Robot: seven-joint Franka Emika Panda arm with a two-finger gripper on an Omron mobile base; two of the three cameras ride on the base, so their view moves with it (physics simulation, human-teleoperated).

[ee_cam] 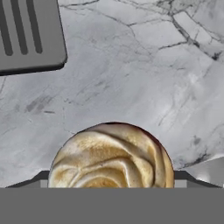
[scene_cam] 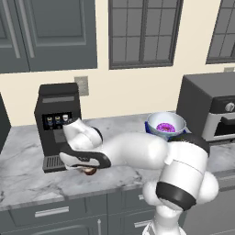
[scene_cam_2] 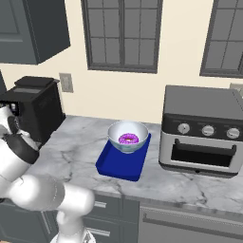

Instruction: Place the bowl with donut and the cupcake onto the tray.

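Gripper [ee_cam: 111, 183] low over the marble counter [ee_cam: 131, 78], pointing straight down. Jaws spread wide, one dark tip at each side of the cupcake [ee_cam: 110, 158] and neither seen pressing it, so nothing is grasped. From the hand view the cupcake sits directly beneath the palm, between the tips, upright on the counter, its tan swirled top facing up at the camera (round from here, no long axis to speak of; the wrapper shows as a thin dark rim). In the left base view it is a small brown shape [scene_cam: 89, 170] tucked under the hand's dark underside.

Just beside the hand, toward the wall: the slotted grey drip plate [ee_cam: 28, 37] at the foot of the black coffee machine [scene_cam: 58, 120].

Well away from the hand, along the counter on the far side from the machine: the deep-blue tray [scene_cam_2: 116, 166], lying flat, its long axis running from wall to counter edge. The pale bowl [scene_cam_2: 127, 136] stands upright on the tray's wall-side end, and the purple-iced donut [scene_cam_2: 128, 139] lies flat inside it. Past the tray, a grey toaster oven [scene_cam_2: 201, 130].
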